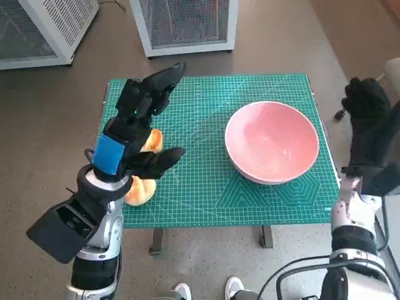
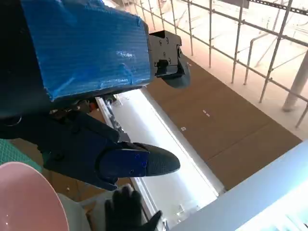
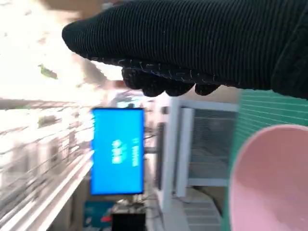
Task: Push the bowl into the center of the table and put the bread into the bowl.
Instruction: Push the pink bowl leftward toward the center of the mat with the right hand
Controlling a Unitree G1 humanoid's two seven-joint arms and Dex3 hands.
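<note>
A pink bowl (image 1: 272,141) stands on the right half of the green cutting mat (image 1: 206,187); its rim also shows in the left wrist view (image 2: 29,202) and the right wrist view (image 3: 274,178). The bread (image 1: 145,167), golden rolls, lies at the mat's left edge, mostly hidden beneath my left hand (image 1: 140,125). That hand hovers over the bread with fingers spread, holding nothing. My gloved right hand (image 1: 369,119) is raised off the table's right edge, beside the bowl, fingers apart and empty; it also shows small in the left wrist view (image 2: 127,211).
Two white mesh-sided cabinets (image 1: 187,25) (image 1: 40,31) stand on the floor beyond the table. A person's shoes (image 1: 237,289) show at the near edge below the table. A blue screen (image 3: 118,150) glows in the right wrist view.
</note>
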